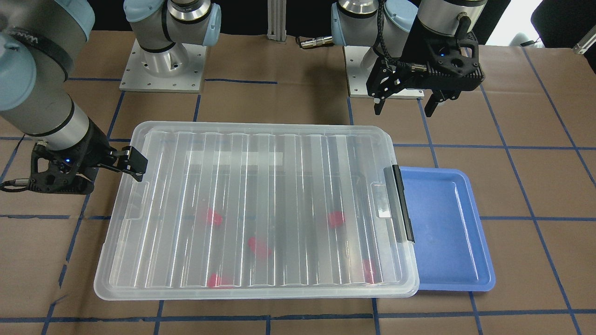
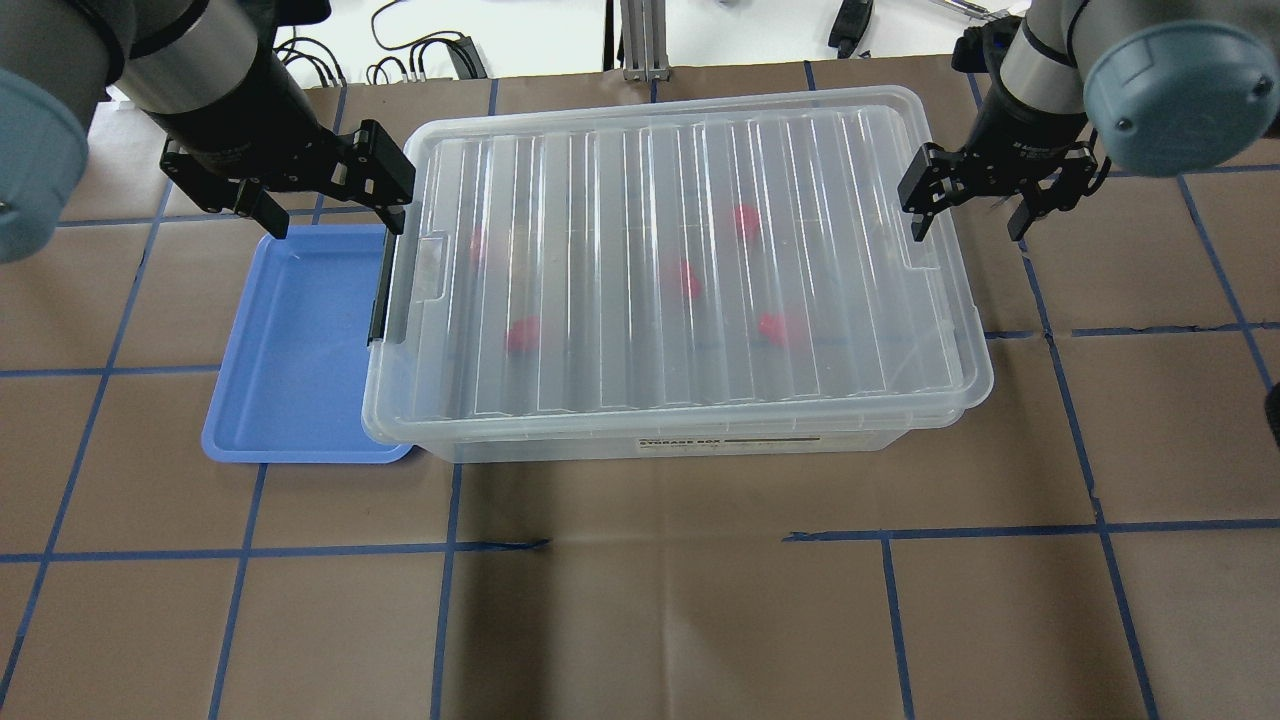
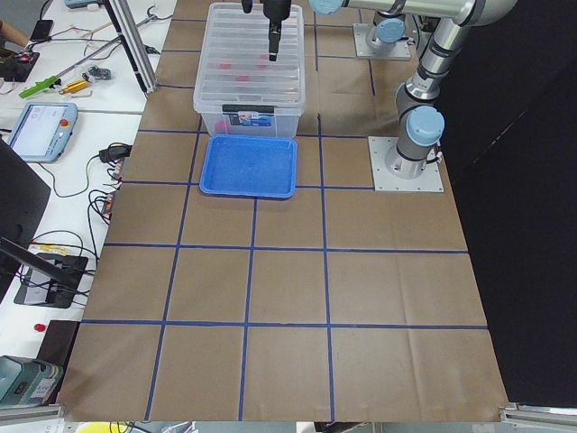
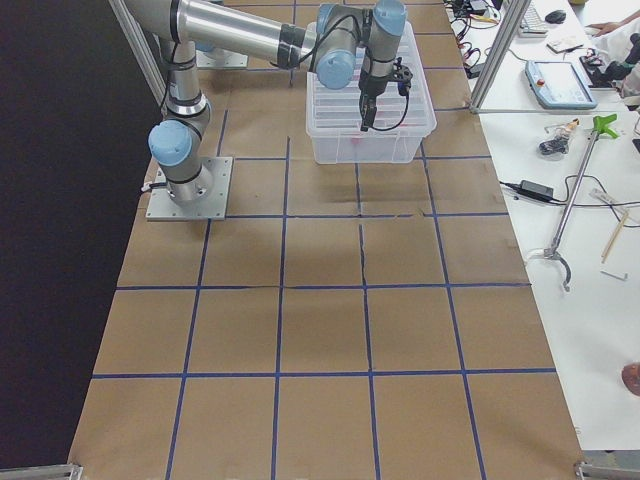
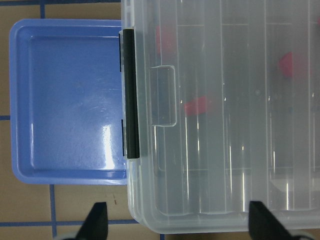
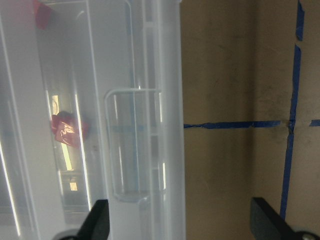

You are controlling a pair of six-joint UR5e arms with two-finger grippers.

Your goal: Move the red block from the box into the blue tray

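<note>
I found both end effectors released and holding nothing. The left end effector [image 2: 335,215] hung above the far corner where the box [image 2: 700,445] met the blue tray [image 2: 290,350]. The right end effector [image 2: 968,228] hung over the box's opposite end, with one finger above the lid [image 2: 600,350] and the other above the tabletop [image 2: 650,620]. The lid lay closed on the box, and the red blocks [image 2: 688,280] sat beneath it, apart from both end effectors. The overhead view showed all five blocks scattered across the box floor. The left wrist view caught only four, but it showed plainly the black latch bar [image 5: 131,95] along the box's end, whose rim covered the tray's adjacent edge. The right wrist view caught two blocks, blurred by the lid.
</note>
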